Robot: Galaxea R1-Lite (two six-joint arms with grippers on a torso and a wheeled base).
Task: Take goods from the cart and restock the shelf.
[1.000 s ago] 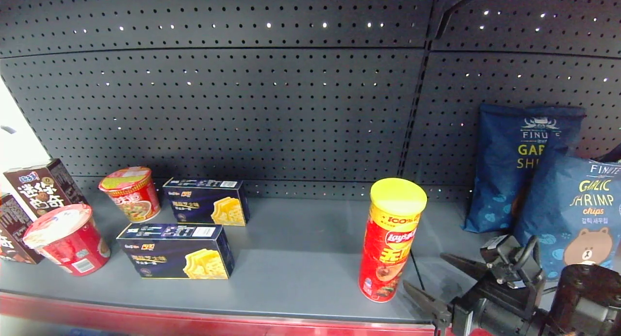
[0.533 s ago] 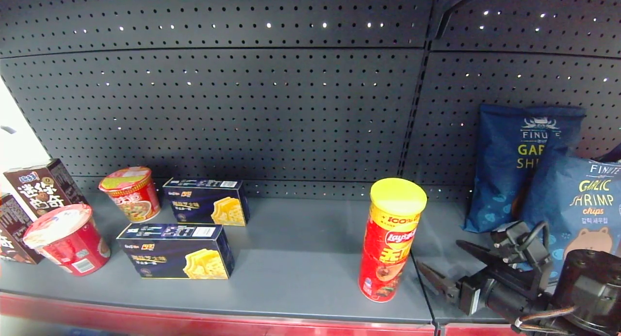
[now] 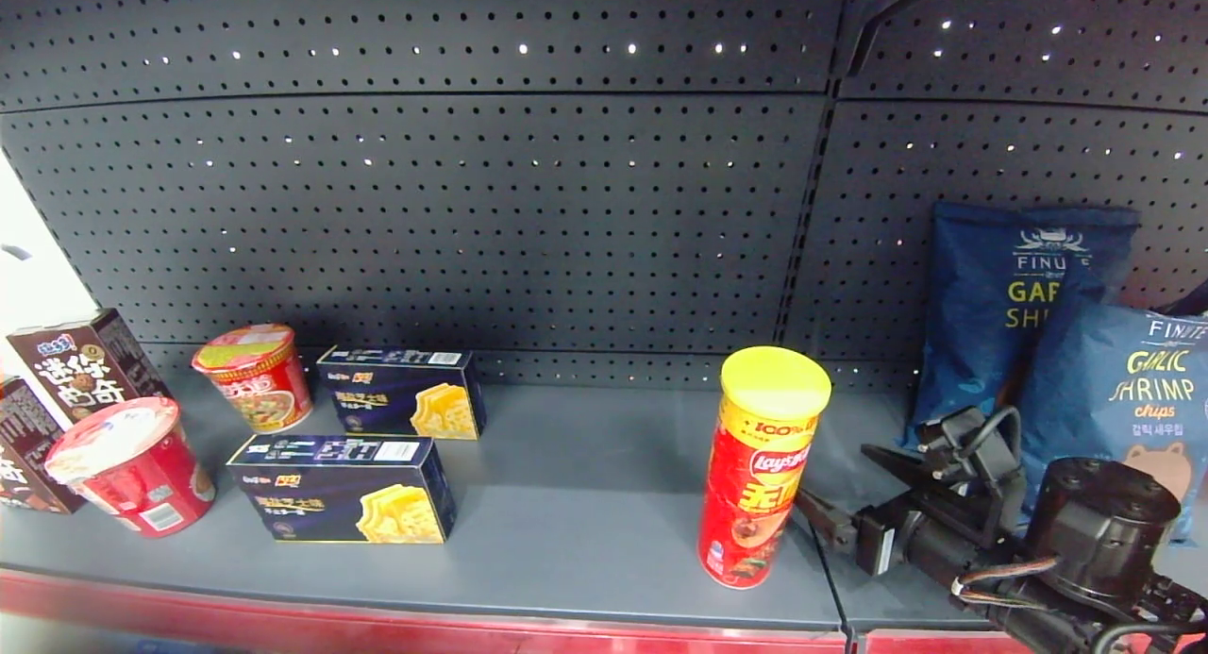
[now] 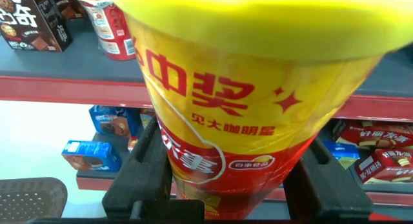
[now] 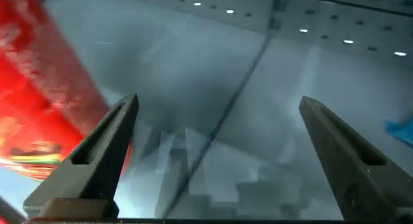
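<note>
Right pincer (image 3: pixel 835 475) nearer shelved can (image 3: pixel 763 465); left pincer (image 4: pixel 232 175) around second can (image 4: pixel 245 88)

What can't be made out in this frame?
- Left wrist view: the held can in the left end effector blocks most of the shelves behind it, and its base is cut by the edge.
- Right wrist view: the standing can is blurred and cut by the edge.
- Head view: the front chip bag is partly hidden by the right arm. The front brown box is cut by the left edge.
</note>
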